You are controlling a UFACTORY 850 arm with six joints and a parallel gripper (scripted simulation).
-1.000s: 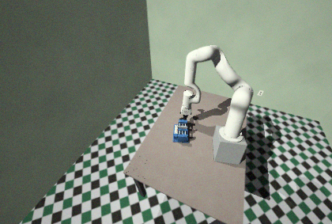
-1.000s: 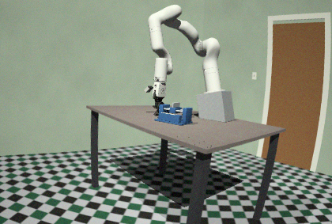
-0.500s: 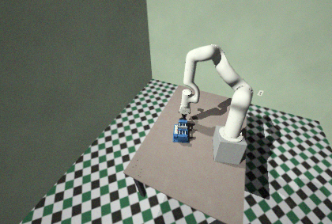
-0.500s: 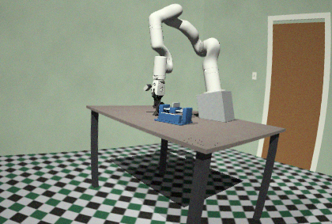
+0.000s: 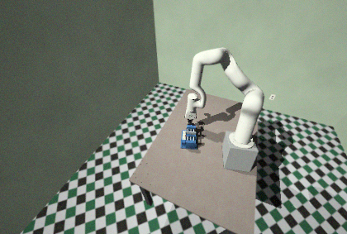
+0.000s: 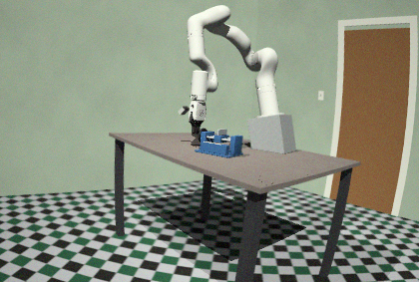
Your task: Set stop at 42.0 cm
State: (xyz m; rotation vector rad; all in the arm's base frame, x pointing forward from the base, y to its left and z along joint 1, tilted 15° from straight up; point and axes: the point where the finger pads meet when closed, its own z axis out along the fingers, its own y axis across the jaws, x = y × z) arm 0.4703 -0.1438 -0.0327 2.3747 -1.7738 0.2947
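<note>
A small blue stop fixture (image 5: 189, 139) with pale rails sits on the brown table; it also shows in the exterior view (image 6: 219, 145). A grey stop block (image 6: 221, 132) stands on its rails near the far end. The handwheel (image 6: 196, 140) is a small dark part at the fixture's far end, too small to make out well. My gripper (image 6: 196, 134) points straight down over that end and is shut on the handwheel; in the top view the gripper (image 5: 190, 122) stands at the fixture's far edge.
The arm's grey base block (image 5: 240, 152) stands on the table to the right of the fixture. The table edges drop to a chequered floor. A brown door (image 6: 375, 112) is in the wall at the right.
</note>
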